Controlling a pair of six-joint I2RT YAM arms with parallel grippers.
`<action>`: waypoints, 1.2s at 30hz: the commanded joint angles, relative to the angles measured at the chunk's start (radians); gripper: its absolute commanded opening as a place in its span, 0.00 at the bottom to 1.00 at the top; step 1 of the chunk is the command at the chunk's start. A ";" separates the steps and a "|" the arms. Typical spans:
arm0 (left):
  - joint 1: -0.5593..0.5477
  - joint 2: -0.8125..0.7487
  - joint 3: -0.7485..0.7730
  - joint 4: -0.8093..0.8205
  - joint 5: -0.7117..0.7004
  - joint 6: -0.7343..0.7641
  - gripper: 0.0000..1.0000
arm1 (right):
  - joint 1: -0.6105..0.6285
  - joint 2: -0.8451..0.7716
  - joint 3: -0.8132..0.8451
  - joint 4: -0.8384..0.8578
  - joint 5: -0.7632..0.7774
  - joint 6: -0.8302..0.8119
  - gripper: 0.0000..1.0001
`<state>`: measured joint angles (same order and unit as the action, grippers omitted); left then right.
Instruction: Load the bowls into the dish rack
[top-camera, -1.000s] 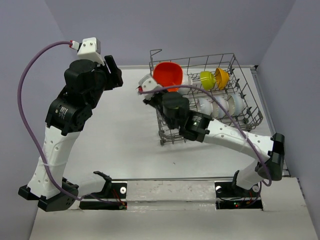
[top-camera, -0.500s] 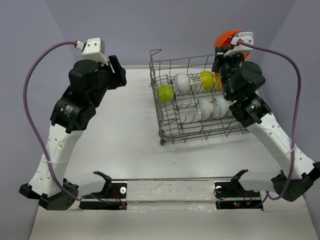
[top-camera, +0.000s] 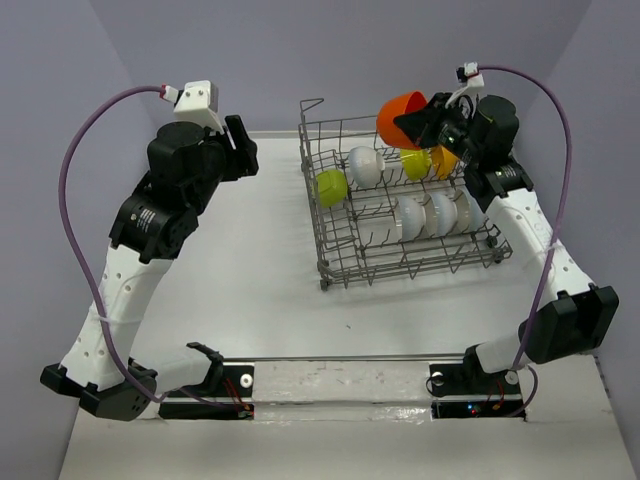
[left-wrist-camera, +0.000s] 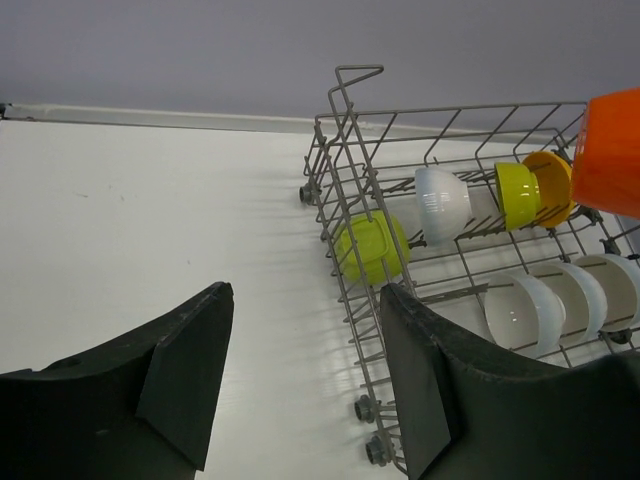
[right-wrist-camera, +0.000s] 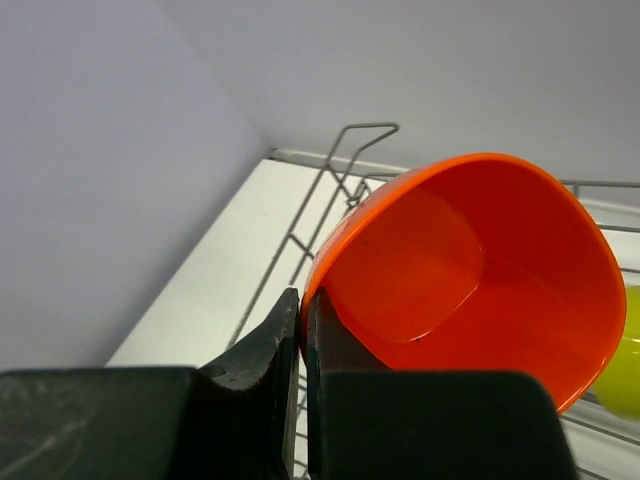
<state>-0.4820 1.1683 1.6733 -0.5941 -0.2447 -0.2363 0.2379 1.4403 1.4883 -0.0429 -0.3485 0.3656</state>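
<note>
Hanging over the far edge of the dish rack (top-camera: 322, 250), the red-orange bowl (top-camera: 403, 116) is tilted on its side with its hollow towards the wrist camera. We see it pinched at the rim by the right end effector (right-wrist-camera: 303, 305), whose two fingers are clenched on either face of the bowl's wall. Inside the rack, the far row carries a lime green bowl (top-camera: 331, 185) at its left end, then a white bowl (top-camera: 365, 165), a yellow-green bowl (top-camera: 415, 162) and an orange-yellow bowl (top-camera: 444, 160), all standing on edge between the prongs. In the nearer row we count three white bowls (top-camera: 440, 212) set close side by side. The rack stands on the right half of the pale worktop (top-camera: 240, 260). Well to its left, the left end effector (left-wrist-camera: 305, 300) hangs above the worktop, released, with nothing between its spread fingers.
</note>
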 joint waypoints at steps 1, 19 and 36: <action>0.008 -0.018 -0.021 0.068 0.012 0.014 0.70 | -0.022 -0.053 -0.038 0.228 -0.251 0.170 0.01; 0.008 -0.010 -0.095 0.128 0.059 -0.004 0.70 | -0.031 -0.071 -0.490 0.805 -0.437 0.657 0.01; 0.008 0.008 -0.101 0.146 0.087 -0.023 0.69 | 0.024 0.052 -0.553 0.917 -0.422 0.747 0.01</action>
<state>-0.4759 1.1824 1.5642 -0.4965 -0.1673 -0.2527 0.2302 1.4834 0.9188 0.7738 -0.7784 1.1114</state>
